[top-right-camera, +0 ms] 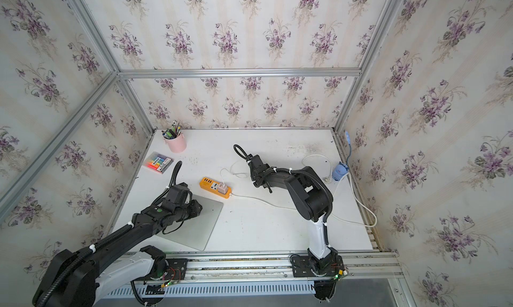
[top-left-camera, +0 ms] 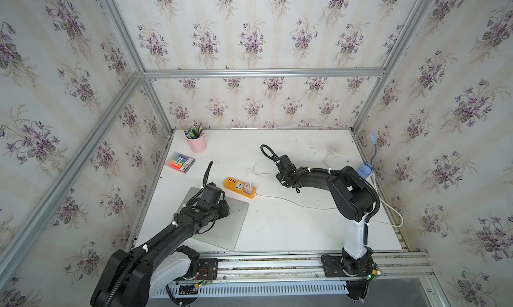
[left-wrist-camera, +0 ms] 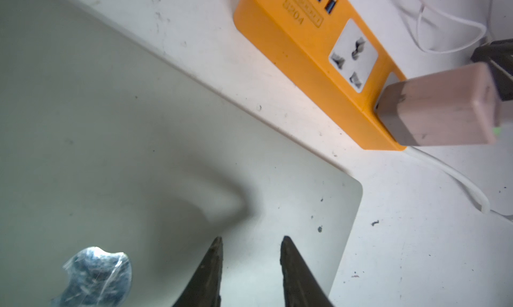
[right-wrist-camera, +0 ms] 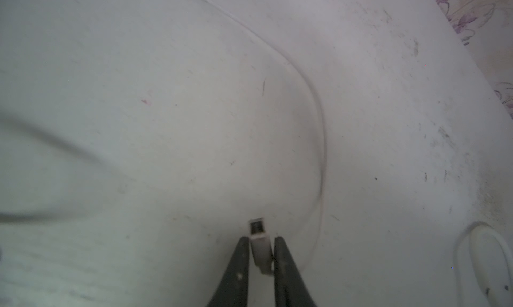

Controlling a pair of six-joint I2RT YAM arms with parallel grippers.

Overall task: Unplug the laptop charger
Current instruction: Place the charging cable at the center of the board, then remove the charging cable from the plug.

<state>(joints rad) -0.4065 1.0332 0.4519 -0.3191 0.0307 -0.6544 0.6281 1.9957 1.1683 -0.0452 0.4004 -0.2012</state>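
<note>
The laptop charger (top-left-camera: 249, 188) stood plugged upright in the cord end of the orange power strip (top-left-camera: 235, 183), just past the laptop (top-left-camera: 236, 230); the left gripper (left-wrist-camera: 251, 264), jaws apart and empty over the lid, was nearer; the right gripper (right-wrist-camera: 261, 240) flanked a small white connector (right-wrist-camera: 259, 230), and I could not tell whether it was pinched or loose; the charger was a pinkish-beige block with a greyer base.

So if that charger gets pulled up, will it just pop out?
Maybe not cleanly. The charger sits plugged into the strip, which looks unfastened and might lift along unless held down. Its smooth, rigid sides look somewhat slippery to pinch.
</note>
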